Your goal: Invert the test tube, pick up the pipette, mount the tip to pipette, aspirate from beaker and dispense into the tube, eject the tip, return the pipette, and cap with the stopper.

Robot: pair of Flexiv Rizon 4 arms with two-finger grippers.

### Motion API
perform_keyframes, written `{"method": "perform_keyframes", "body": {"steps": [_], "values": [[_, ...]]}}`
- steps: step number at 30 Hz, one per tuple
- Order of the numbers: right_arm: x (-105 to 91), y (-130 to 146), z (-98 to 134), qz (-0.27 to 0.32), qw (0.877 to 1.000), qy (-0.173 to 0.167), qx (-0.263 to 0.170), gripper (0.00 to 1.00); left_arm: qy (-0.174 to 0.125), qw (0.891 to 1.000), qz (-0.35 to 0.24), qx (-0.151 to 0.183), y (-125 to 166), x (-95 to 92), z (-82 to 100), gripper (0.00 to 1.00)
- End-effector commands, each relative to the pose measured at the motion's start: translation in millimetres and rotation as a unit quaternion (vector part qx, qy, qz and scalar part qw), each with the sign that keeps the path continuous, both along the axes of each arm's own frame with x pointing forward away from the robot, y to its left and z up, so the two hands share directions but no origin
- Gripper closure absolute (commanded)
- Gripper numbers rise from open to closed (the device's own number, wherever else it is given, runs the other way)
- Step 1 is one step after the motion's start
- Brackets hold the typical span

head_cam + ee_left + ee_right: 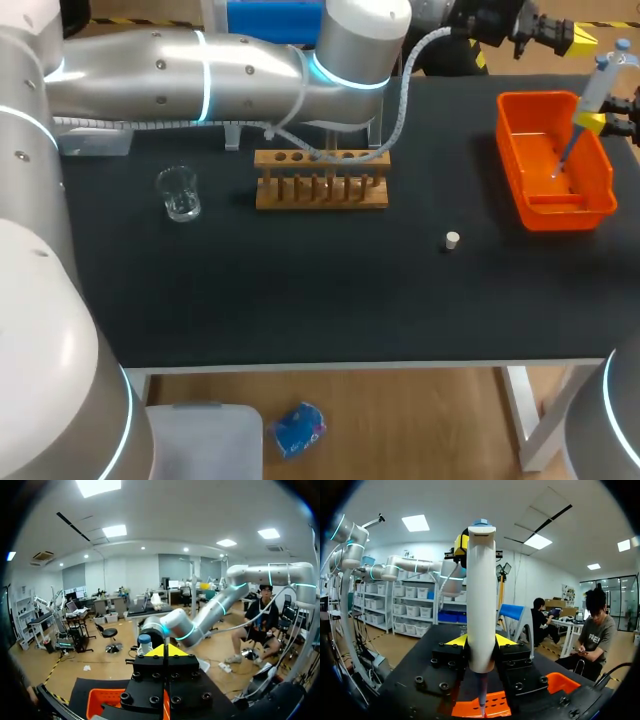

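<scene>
Two right fingers [455, 640] clamp the pipette [481, 595] upright over the orange tray [508, 160] at the far right of the tabletop [300, 300]. My left fingers [169, 651], pressed together, sit near its blue cap [144, 640]. I'd keep it vertical, tip inside the tray, pressing squarely.

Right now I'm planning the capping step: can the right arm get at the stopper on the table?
Probably not yet. The stopper stands alone on the table with nothing around it, but the right gripper is shut on the pipette over the orange bin.
</scene>
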State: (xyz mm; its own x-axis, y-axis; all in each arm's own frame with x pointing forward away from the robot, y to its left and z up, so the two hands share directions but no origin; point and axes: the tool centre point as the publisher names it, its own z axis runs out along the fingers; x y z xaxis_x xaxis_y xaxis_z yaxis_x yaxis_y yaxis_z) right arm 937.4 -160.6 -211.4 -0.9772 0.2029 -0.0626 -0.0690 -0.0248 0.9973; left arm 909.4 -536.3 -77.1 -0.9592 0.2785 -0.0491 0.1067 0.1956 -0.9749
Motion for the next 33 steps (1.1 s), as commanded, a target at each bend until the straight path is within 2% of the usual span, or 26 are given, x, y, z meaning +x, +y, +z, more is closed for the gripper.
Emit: {"method": "perform_keyframes", "body": {"steps": [1,6,33], "values": [[0.9,-1.2,-0.3,0.002,1.000,0.000,0.000,1.00,0.004,1.000,-0.008,0.007,-10.5,6.2,-0.8,1.00],[0.9,-1.2,-0.3,0.002,1.000,0.000,0.000,1.00,0.009,1.000,-0.009,0.019,-15.6,8.0,-2.9,1.00],[0.9,-1.2,-0.3,0.002,1.000,0.000,0.000,1.00,0.023,1.000,-0.009,0.014,-30.2,21.0,-15.5,1.00]]}}
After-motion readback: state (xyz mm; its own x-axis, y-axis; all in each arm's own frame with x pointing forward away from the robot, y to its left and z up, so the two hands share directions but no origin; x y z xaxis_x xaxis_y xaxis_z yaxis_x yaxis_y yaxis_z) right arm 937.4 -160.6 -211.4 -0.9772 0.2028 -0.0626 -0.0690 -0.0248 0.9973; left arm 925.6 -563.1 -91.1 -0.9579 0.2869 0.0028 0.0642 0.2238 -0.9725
